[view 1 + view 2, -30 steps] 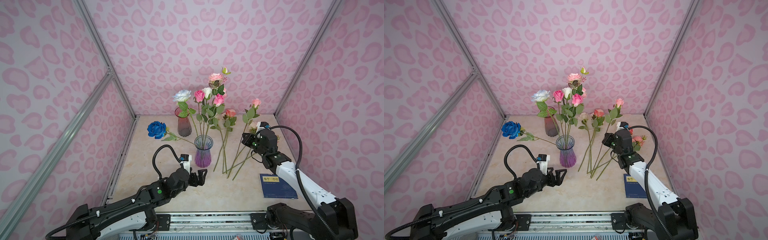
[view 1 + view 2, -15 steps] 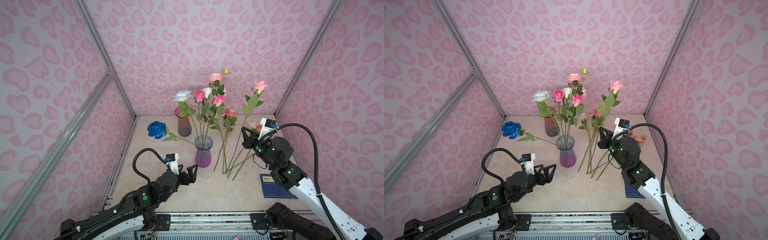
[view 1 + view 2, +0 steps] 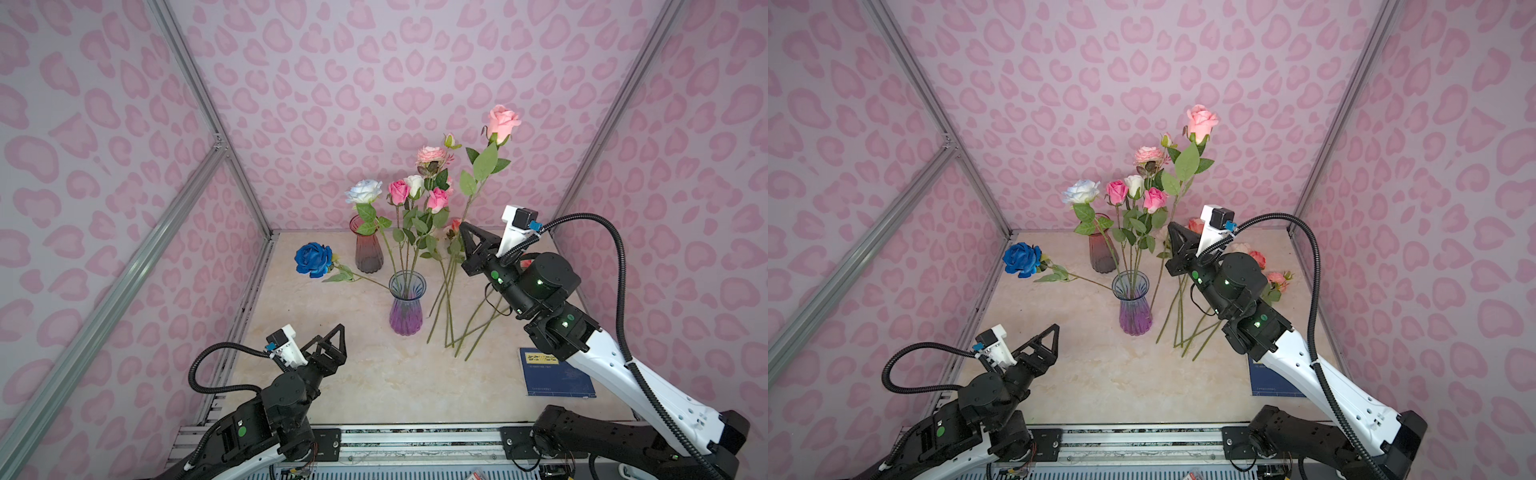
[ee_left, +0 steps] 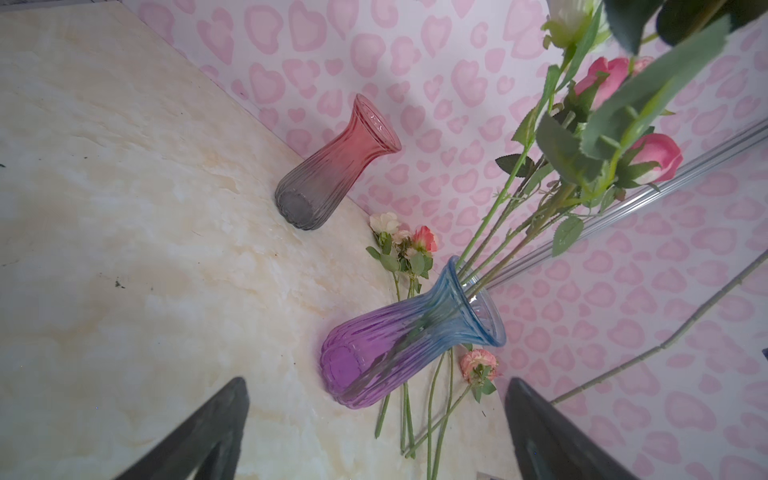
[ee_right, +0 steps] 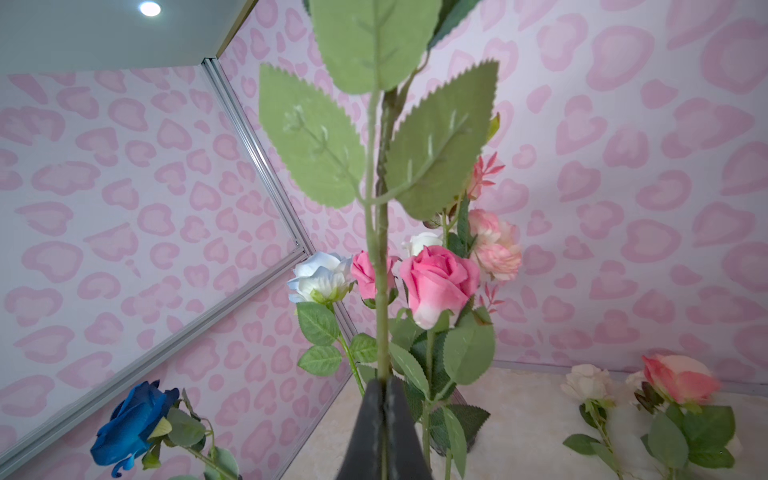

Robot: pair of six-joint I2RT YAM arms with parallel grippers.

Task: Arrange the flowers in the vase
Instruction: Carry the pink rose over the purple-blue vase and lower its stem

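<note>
Stem of the pink rose [image 3: 503, 120] stands nearly upright, clenched in the right end effector [image 3: 464, 227], with the purple vase [image 3: 406, 303] lower and leftward on the tabletop [image 3: 374, 386]; the left end effector [image 3: 330, 338] hovers released.

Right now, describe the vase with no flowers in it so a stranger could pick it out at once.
Find the marble table inside the pink booth. Two ribbed glass vases stand on it, and the empty vase is the one nearer the back wall. It fades from red rim to smoky grey base, while the purple-and-blue vase in front holds the roses.
</note>
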